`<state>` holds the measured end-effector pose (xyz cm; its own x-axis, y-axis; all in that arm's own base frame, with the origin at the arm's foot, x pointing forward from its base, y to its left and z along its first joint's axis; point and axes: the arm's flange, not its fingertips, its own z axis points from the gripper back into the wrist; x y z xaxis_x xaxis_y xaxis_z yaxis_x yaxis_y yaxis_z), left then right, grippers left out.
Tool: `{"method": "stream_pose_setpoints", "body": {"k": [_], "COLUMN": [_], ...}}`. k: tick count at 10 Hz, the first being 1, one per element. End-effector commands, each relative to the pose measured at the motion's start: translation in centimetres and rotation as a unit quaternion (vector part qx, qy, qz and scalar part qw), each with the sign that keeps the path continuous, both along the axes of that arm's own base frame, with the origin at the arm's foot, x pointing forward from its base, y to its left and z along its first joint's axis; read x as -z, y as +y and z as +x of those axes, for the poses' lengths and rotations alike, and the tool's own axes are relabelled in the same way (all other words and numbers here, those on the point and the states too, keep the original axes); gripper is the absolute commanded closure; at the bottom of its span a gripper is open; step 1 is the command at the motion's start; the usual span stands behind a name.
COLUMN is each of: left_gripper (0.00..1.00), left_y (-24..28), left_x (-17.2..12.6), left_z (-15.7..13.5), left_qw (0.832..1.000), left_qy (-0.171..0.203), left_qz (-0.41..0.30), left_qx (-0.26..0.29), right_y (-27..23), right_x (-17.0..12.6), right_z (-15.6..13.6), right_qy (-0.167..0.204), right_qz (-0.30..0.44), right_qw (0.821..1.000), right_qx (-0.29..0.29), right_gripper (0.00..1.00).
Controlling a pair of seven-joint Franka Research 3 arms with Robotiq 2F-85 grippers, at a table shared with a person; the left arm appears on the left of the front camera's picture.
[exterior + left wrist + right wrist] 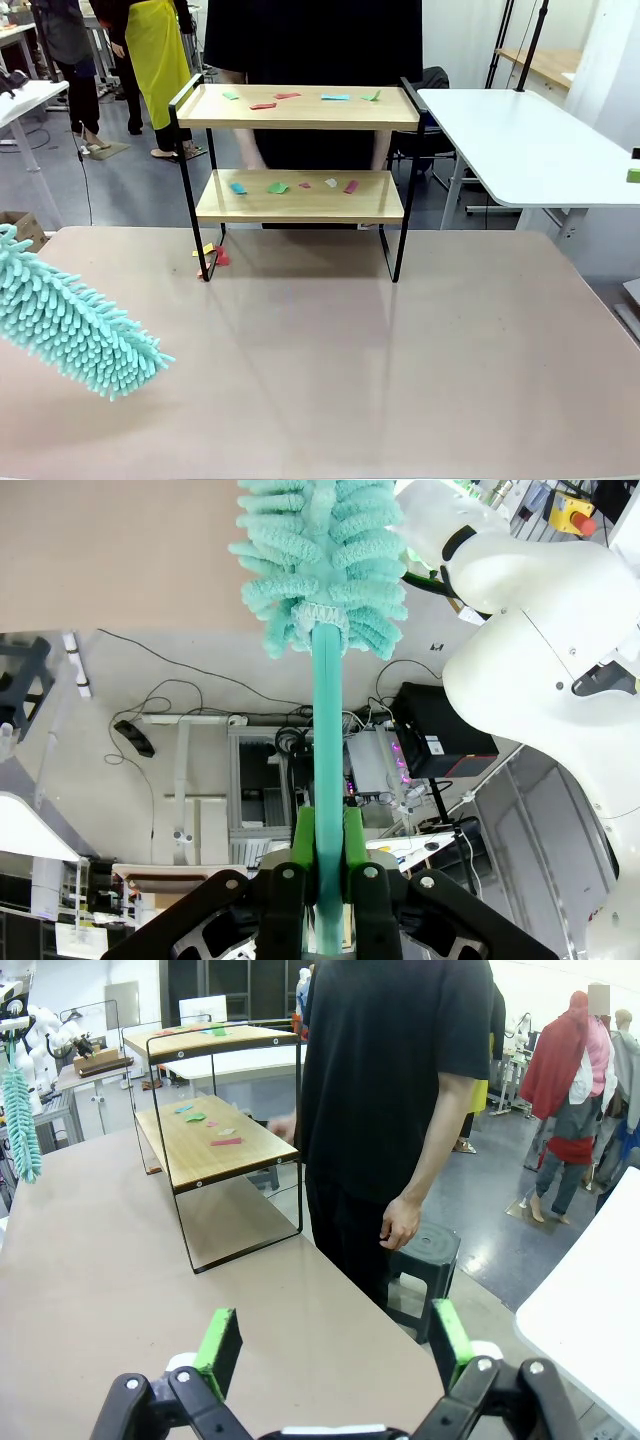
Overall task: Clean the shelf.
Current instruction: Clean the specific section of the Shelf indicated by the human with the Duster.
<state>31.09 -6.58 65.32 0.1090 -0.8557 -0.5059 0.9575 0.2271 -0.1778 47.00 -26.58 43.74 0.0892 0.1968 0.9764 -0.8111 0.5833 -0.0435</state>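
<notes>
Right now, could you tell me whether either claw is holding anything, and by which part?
The left claw grips the fluffy mint-green duster by its handle; the right claw is open, empty.

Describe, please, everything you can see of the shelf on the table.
The shelf is a small two-tier rack: two light wooden boards in a thin black metal frame with raised end rails. It stands upright at the far middle of the table. Small coloured scraps lie scattered on both boards, a few more by its left front leg.
</notes>
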Motion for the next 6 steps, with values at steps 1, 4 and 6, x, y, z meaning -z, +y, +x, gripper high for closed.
{"method": "stream_pose_setpoints", "body": {"k": [1, 4, 6], "left_gripper": [0.87, 0.87, 0.87], "left_y": [-0.02, -0.02, -0.02], "left_x": [-0.04, -0.04, -0.04], "left_z": [-0.15, -0.15, -0.15], "left_qw": [1.0, 1.0, 1.0], "left_qy": [0.002, 0.002, 0.002], "left_qz": [0.001, 0.001, 0.001], "left_qx": [0.0, 0.0, 0.0], "right_y": [0.15, 0.15, 0.15], "right_x": [-0.31, -0.31, -0.31], "right_z": [0.04, 0.04, 0.04], "right_qy": [-0.003, -0.003, -0.003], "right_qz": [0.0, 0.0, 0.0], "right_qw": [1.0, 1.0, 1.0], "right_qx": [-0.001, -0.001, -0.001], "right_gripper": [0.0, 0.0, 0.0]}}
